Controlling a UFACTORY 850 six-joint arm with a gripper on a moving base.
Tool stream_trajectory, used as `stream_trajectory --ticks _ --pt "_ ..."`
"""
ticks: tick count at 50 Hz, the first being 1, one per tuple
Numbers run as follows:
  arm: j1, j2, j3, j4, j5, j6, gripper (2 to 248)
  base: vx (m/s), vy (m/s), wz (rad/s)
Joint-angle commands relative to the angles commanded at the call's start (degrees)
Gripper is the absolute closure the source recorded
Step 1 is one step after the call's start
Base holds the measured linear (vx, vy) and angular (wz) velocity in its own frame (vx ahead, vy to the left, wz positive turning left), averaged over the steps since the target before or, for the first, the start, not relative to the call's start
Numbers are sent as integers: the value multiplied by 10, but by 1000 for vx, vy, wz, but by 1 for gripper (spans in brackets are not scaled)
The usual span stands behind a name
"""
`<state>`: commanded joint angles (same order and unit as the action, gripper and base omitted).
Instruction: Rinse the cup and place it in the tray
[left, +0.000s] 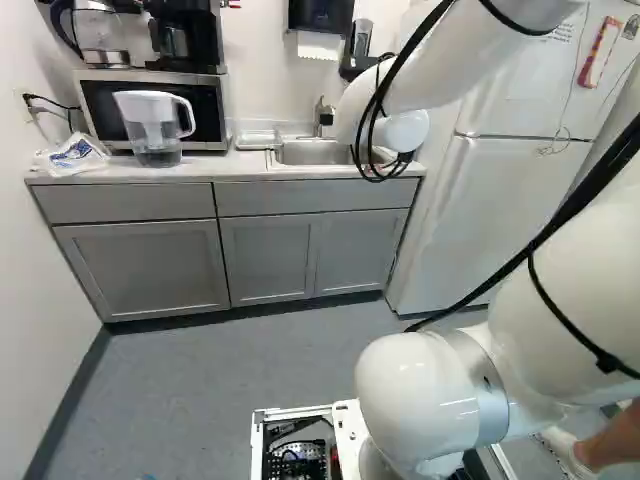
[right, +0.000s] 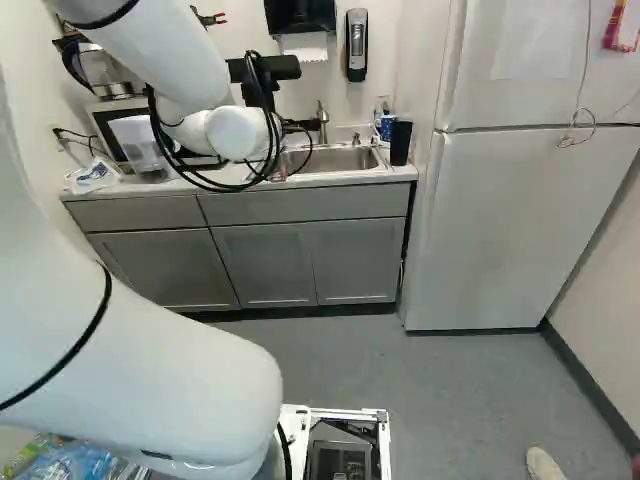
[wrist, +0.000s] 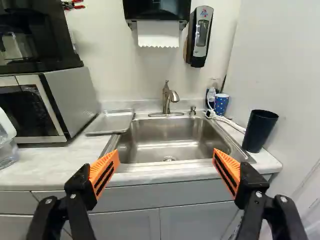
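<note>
Nearest us, our claw (right: 300, 126) stands wide, its orange pads (wrist: 104, 172) well apart, level and facing the near edge of the bench (wrist: 55, 167). Our white arm (right: 130, 350) reaches forward above the floor (right: 450, 370) to it.

At the far left of the bench we see a white packet with blue print (left: 75, 155), then a clear-and-white pitcher (left: 147, 108) just ahead of the microwave (wrist: 75, 97). On the microwave stand a glass kettle (left: 101, 32) and, right of it, a black coffee maker (wrist: 30, 37).

Next comes the tray (wrist: 112, 121), lying flat beside the sink's left rim. Then we have the sink (wrist: 170, 137), with the faucet (wrist: 167, 100) at its far side, and a paper towel dispenser (wrist: 157, 11) and a soap dispenser (wrist: 201, 37) on the wall above.

Past the sink's far right corner stands a blue patterned cup (wrist: 221, 105); nearer, right of the sink, a tall dark cup (wrist: 260, 132) stands on the bench. We cannot tell which cup is meant; both are outside the tray. Farthest right is the white fridge (right: 510, 230).
</note>
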<state>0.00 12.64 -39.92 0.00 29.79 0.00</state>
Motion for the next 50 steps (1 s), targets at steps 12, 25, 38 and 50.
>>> stream_trajectory --ticks 12,25,38,50 --pt "0 -4 -18 0 -14 0 3 0 0 0" --pt "0 -9 -38 0 -29 0 3 0 0 0" --pt "0 -14 -58 0 -44 0 3 0 0 0" --pt "0 -19 -77 0 -58 0 3 0 0 0"
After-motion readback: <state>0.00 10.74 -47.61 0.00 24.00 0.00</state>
